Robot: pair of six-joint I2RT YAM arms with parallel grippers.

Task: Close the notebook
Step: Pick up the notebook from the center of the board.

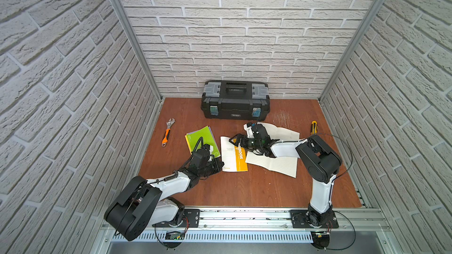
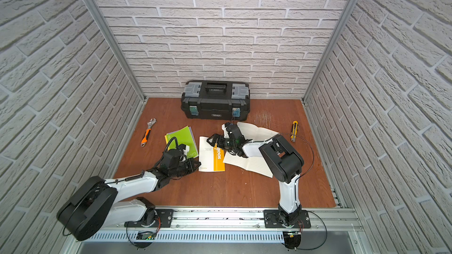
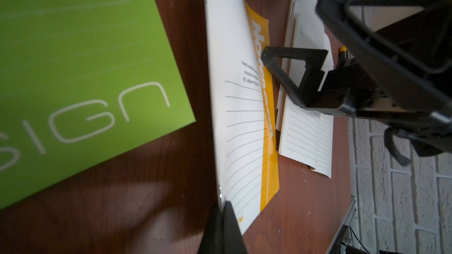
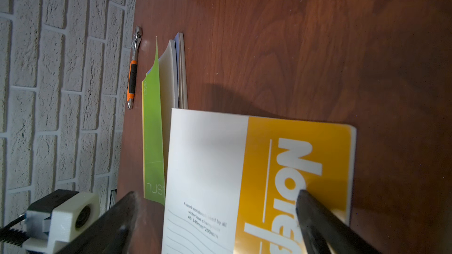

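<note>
the notebook (image 1: 228,158) lies mid table (image 1: 244,189), cover (image 3: 230,45) a bit bowed, left gripper (image 3: 222,206) pinched shut on its near corner, right gripper (image 4: 217,193) spread wide with 1 fingertip (image 4: 308,201) on the yellow band (image 4: 330,147), so I'd ease that corner flat before letting go

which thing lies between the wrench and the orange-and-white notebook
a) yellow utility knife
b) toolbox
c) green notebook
c: in both top views the green notebook lies between the wrench and the orange-and-white notebook.
</note>
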